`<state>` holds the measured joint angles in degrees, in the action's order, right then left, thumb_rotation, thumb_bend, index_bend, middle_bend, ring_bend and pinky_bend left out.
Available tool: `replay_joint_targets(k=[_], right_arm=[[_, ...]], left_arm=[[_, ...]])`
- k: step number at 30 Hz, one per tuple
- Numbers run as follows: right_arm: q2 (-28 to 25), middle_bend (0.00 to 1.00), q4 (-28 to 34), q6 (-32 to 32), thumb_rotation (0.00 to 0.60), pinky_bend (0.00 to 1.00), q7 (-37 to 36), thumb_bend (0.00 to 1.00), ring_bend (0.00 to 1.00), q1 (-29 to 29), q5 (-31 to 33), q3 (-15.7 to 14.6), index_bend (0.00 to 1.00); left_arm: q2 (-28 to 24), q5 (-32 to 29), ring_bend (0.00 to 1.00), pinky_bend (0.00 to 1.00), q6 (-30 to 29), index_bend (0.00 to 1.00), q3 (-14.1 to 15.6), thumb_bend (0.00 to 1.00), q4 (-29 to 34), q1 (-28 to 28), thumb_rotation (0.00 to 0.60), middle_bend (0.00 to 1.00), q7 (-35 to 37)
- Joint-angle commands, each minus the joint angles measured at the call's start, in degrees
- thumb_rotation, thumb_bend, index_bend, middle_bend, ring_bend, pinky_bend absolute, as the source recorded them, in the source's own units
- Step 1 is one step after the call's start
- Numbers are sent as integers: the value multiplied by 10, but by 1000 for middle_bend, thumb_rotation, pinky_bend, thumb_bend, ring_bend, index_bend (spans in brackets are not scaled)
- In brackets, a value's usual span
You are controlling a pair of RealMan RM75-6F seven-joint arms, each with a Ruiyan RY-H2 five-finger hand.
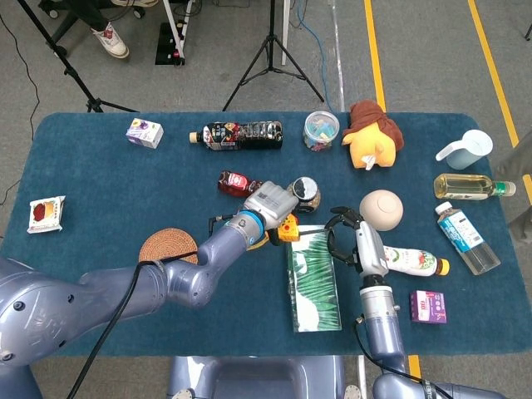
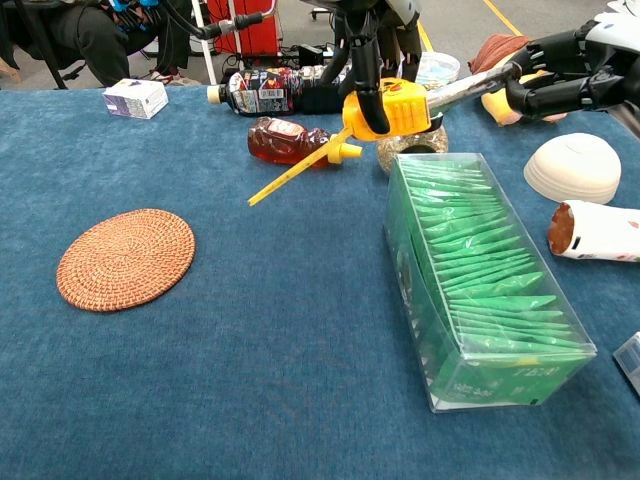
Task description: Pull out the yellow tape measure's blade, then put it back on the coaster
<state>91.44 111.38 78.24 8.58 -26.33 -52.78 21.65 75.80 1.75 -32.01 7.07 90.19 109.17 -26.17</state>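
My left hand [image 1: 268, 204] grips the yellow tape measure [image 1: 287, 227] from above and holds it in the air by the far end of the green box. In the chest view the case [image 2: 388, 106] hangs under the left hand [image 2: 368, 40]. A grey stretch of blade [image 2: 465, 88] runs right from the case to my right hand [image 2: 565, 75], which pinches its end. That right hand [image 1: 341, 230] sits just right of the case. A thin yellow strip [image 2: 295, 172] slants down-left from the case. The woven coaster [image 2: 126, 258] lies bare at the left [image 1: 169, 247].
A clear box of green packets [image 2: 470, 290] lies lengthwise under and in front of both hands. A red sauce bottle [image 2: 285, 140] and a round glass jar lie just behind the tape measure. A white bowl [image 2: 572, 165] and a white bottle [image 1: 409, 260] lie to the right.
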Motion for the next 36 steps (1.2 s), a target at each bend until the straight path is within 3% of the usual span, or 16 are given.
replay_joint_targets(k=[1, 36], right_arm=[[-1, 274, 1, 1, 585, 261, -1, 581, 216, 1, 0, 1, 530], [-38, 282, -5, 3, 585, 263, -59, 582, 217, 35, 9, 16, 541]], left_arm=[[-3, 4, 528, 537, -3, 595, 2, 334, 3, -3, 588, 513, 1], [-118, 144, 528, 537, -37, 600, 50, 336, 98, -131, 582, 519, 12]])
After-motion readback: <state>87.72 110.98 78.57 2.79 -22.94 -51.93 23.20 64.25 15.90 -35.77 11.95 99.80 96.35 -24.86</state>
